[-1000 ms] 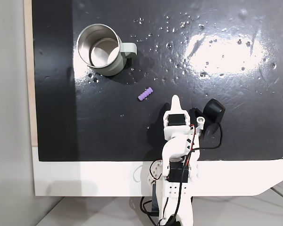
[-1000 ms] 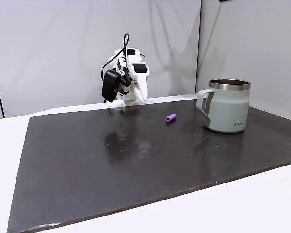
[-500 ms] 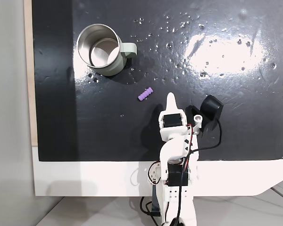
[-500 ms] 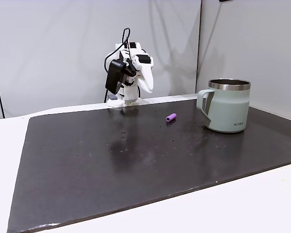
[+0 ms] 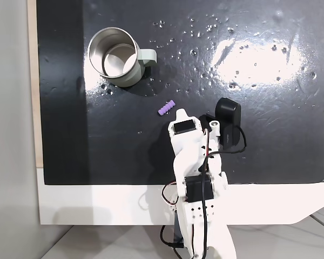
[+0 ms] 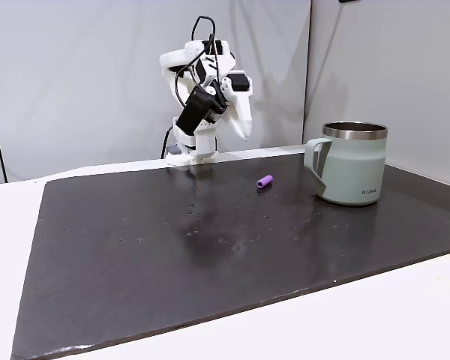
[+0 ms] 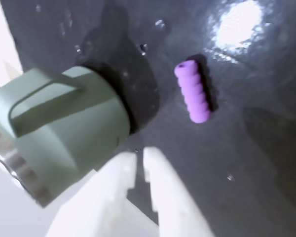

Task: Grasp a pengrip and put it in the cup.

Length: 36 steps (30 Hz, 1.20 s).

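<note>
Ribbed purple rubber, the pengrip (image 7: 193,97) lies just ahead of your gripper (image 7: 139,158); its white fingers are nearly together, empty, the steel-rimmed cup (image 7: 59,123) alongside.

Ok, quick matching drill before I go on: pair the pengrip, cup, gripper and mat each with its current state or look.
Things:
1. pengrip
2. cup
3. gripper
4. mat

States:
A. raised off the mat, fingers nearly together, holding nothing
B. black, glossy, dotted with small specks
C. upright, steel inside, nothing in it
D. lying on its side, apart from the cup

Pairs: 1-D, 2-C, 3-A, 4-B
</note>
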Each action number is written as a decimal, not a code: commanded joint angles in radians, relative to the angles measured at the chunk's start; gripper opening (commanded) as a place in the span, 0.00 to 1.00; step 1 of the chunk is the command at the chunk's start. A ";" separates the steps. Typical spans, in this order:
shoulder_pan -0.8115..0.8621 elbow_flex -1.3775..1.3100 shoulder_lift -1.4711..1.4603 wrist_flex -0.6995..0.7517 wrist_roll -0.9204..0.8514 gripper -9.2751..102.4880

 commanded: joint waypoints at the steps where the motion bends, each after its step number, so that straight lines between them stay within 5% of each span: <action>1: -0.021 -0.173 -0.144 0.034 0.018 0.08; 19: -0.121 -0.436 -0.632 0.167 -0.083 0.27; 36: -0.089 -0.471 -0.920 0.057 -0.098 0.27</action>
